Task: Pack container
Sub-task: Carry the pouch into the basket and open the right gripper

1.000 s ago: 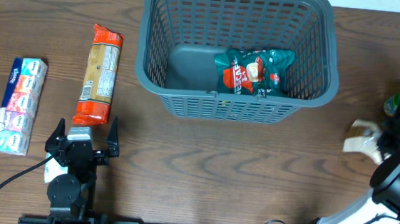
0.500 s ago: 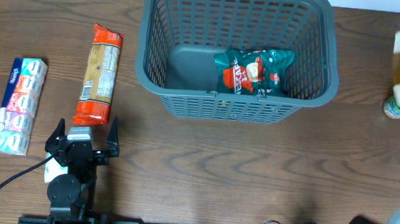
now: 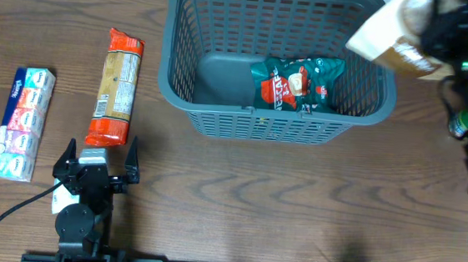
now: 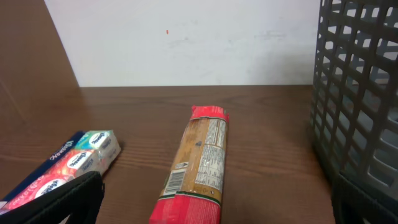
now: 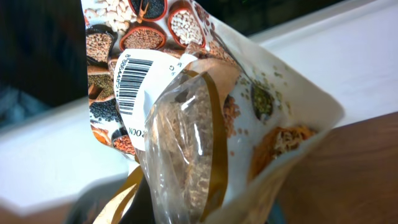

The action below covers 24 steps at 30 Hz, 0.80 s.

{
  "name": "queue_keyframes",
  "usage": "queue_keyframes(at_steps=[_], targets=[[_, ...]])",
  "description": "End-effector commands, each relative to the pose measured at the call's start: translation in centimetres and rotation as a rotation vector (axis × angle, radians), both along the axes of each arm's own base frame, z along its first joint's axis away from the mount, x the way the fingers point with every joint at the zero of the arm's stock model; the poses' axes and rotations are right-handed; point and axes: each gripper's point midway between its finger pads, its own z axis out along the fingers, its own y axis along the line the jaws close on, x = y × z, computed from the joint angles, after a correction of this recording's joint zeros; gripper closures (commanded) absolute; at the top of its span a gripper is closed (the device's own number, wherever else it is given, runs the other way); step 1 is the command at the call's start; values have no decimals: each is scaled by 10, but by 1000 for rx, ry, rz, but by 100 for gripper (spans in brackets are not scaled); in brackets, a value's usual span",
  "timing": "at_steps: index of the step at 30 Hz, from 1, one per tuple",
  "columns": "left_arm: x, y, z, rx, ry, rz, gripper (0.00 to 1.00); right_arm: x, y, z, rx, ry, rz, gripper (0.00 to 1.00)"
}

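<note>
Carrying a pouch (image 3: pixel 389 41) aloft in the right gripper (image 3: pixel 432 34), just over the right wall of the basket (image 3: pixel 218 121), which sits below and to the left of that gripper. Fingers hidden behind the pouch in the wrist view, so impossible to say how far closed, though plainly clamped on it, given the pouch hanging in mid-air.

To do this well: swing further left until clear of the rim. Lower toward the bare part of the floor, left of the green snack bag (image 3: pixel 296 81). Part the fingers only when low. Avoid letting go here, so near the rim, with a likely tip outward.

Left gripper (image 3: pixel 101 156) spread wide, holding nothing, with a biscuit packet (image 3: pixel 116 88) just ahead of it and a tissue pack (image 3: pixel 22 121) ahead to its left.

As for writing: a barcode sticker (image 5: pixel 134 78) on the pouch, digits too blurred to read past a leading 8; printed bowls of beans and grains; no legible brand. Red-and-white logo on the snack bag, unreadable. Small print on the biscuit packet and a script name on the tissues, likewise illegible.
</note>
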Motion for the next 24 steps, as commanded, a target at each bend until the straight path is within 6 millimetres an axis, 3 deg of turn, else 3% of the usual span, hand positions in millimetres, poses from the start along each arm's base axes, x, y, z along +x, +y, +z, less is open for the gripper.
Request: queue_keyframes(at_steps=[1,9,17,21,24], targets=[[0,-1,-3,-13,-2,-2,1,17,22,-30,-124,85,66,99],[0,-1,-3,-13,-2,-2,1,52,63,-108,-218,305,157,99],[0,-1,-3,-13,-2,-2,1,73,71,-190,-271,546,179,98],[0,-1,-3,-13,-2,-2,1,76,71,-213,-284,618,182,98],[0,-1,-3,-13,-2,-2,1,76,71,-215,-285,621,182,98]])
